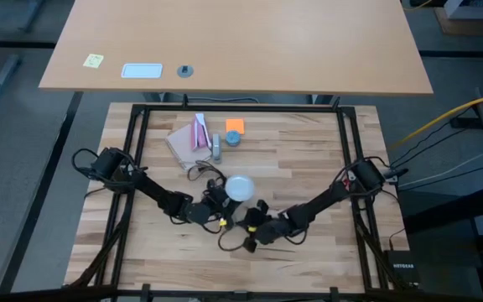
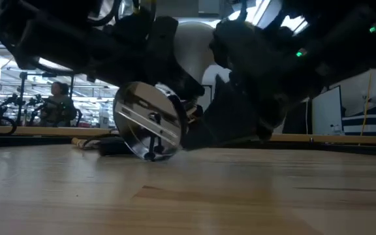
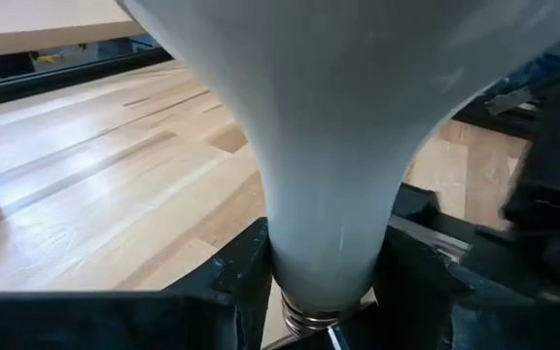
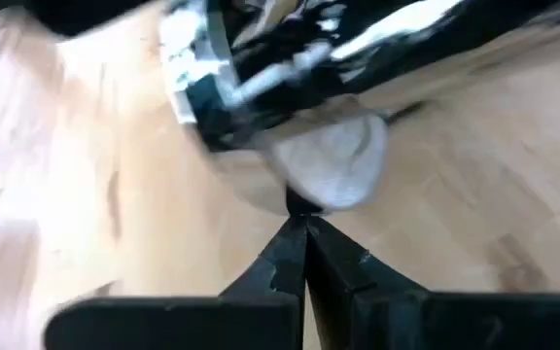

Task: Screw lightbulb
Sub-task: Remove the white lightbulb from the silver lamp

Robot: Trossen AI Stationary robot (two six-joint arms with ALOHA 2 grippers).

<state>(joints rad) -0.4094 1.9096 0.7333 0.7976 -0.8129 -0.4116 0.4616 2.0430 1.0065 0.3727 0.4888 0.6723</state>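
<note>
My left gripper is shut on the frosted white lightbulb at the table's middle. The bulb's globe fills the left wrist view, and its silver screw base shows between the fingers. The round white-and-silver socket stands tilted on its lower edge just below the bulb, its flat silver underside facing the near edge. Its thin black cord loops toward the near edge. My right gripper is close on the bulb's right, with its fingers shut together. My left gripper pinches the bulb's pale neck between its two fingers, just above the screw base. The fingers lie across the neck. The globe points up, and the bulb is clear of the table. My right gripper has a small dark thing at its shut fingertips; I cannot tell whether it holds it.
A pink-and-tan packet, an orange block, a small blue-grey round piece and a grey part lie at the far middle. A black frame runs round the table. Bare wood shows on the right.
</note>
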